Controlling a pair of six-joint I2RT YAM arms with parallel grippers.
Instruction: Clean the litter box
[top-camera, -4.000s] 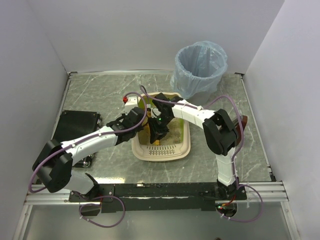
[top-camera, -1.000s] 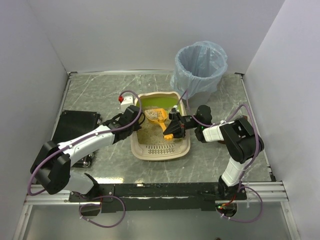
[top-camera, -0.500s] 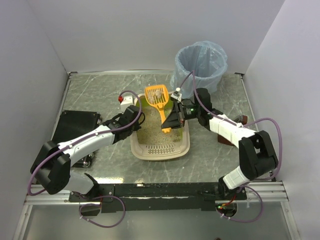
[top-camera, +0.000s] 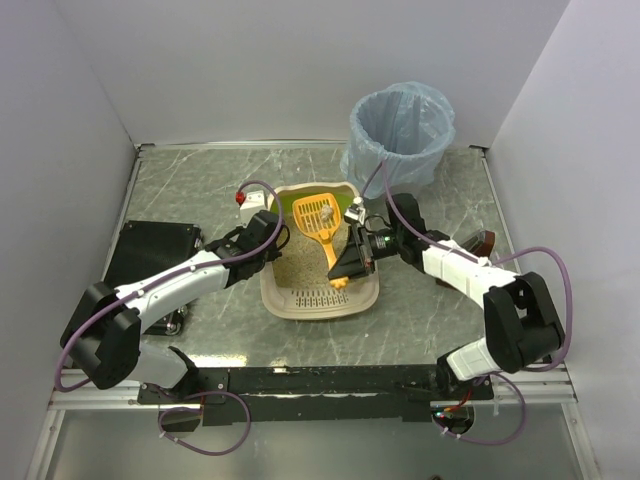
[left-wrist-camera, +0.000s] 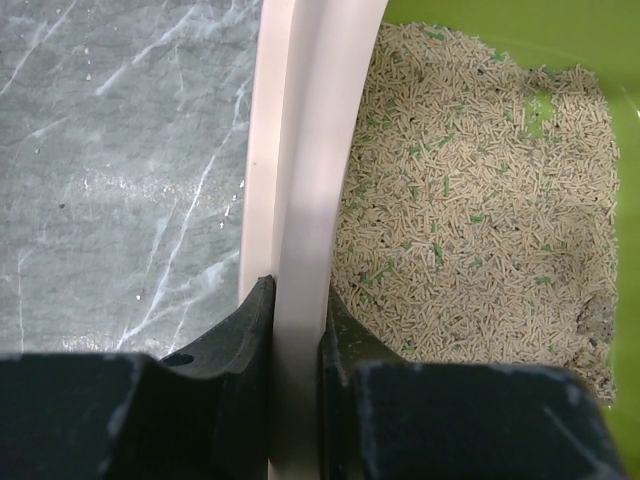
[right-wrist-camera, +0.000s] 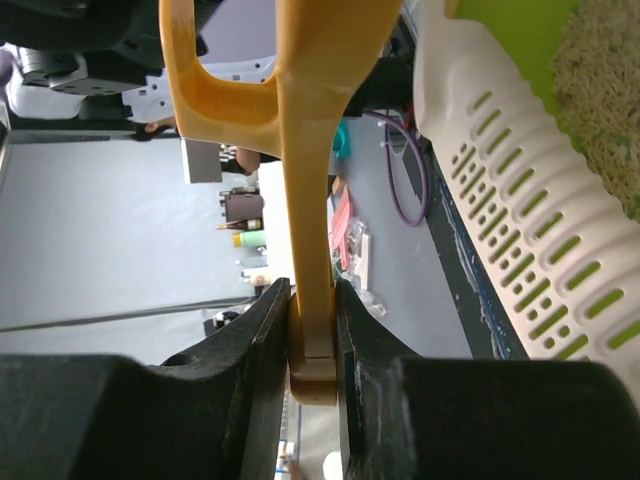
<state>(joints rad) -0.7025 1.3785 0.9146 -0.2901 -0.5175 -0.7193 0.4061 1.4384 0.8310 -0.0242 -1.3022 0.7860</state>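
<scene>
Litter box (top-camera: 320, 301): in the middle of the table (top-camera: 190, 185), between the two arms, long axis running near to far. The slotted cream lip is at the near end and the lime-green wall shows at the far end.

Litter (left-wrist-camera: 470, 200): beige pellets with a few green ones mixed in. A small bare green patch of floor shows toward the far end. A greyish clump lies at the right edge of the left wrist view.

Left gripper (top-camera: 270, 232): on the left rim of the box, about halfway along. In the wrist view its fingers (left-wrist-camera: 245, 320) are narrowly set, one outside the cream rim and one inside, both pressed against it. It is clamped on the rim.

Right gripper (top-camera: 352, 262): over the right side of the box, near the slotted lip. It is closed on the handle of an orange scoop (top-camera: 318, 218), and the wrist view shows the handle pinched tight between the two fingers.

- Scoop head points far-left, over the far part of the box.
- A few pale lumps sit in it.
- Whether the head touches the litter: cannot tell.

Grey bin (top-camera: 400, 125) with a light-blue bag: far right, just beyond the box's far right corner.

Black flat object (top-camera: 150, 250): on the table to the left, apart from the box.
</scene>
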